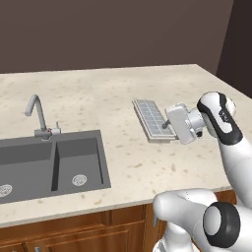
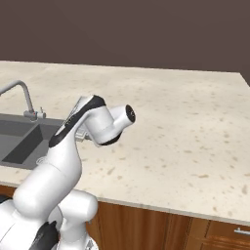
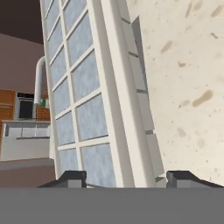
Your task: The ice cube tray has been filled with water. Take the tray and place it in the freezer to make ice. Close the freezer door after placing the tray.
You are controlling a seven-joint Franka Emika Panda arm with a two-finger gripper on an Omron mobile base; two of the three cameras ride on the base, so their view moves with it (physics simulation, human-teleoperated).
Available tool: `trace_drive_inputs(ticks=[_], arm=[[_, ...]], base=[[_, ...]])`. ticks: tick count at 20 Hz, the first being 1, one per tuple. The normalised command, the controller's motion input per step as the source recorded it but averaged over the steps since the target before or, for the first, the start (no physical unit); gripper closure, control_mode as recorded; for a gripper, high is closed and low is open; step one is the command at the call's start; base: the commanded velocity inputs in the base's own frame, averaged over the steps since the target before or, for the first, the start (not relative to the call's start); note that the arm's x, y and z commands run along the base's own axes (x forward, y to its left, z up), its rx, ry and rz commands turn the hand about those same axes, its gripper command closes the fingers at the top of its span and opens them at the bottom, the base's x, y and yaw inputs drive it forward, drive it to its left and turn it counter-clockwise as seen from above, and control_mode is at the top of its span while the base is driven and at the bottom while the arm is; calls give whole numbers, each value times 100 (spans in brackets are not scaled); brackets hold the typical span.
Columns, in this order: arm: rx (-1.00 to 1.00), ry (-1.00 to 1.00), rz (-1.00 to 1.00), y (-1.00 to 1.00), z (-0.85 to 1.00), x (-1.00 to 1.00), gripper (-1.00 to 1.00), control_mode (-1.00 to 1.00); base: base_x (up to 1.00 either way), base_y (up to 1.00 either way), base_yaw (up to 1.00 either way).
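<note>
1. In the left base view, the ice cube tray (image 1: 153,119) sits tilted on the speckled surface (image 1: 98,98), at the middle right of the frame. The end effector (image 1: 166,126) reaches in from the right and meets the tray's near short end. A dark sink (image 1: 51,165) and a faucet (image 1: 38,114) are at the lower left, well apart from the tray.

2. In the right base view, the white arm at the left of the frame hides the tray. The sink and faucet sit at the left edge.

3. In the hand view, the tray fills the middle and left. It is a pale tray with a grid of bluish square cells. One dark fingertip (image 3: 72,178) rises at the bottom left and one at the bottom right, with the tray's end between them. I cannot tell if they squeeze it yet.

4. The tray holds water. If it gets tipped further, the water could spill. Held by one end alone, it could slip.
</note>
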Motion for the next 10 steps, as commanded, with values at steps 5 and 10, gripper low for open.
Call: trace_drive_inputs(ticks=[5, 10], arm=[[-13, 0, 0, 0, 0, -4, 100, -100], [-2, 0, 0, -7, 0, 0, 100, -100]], base=[[0, 0, 0], [0, 0, 0]])
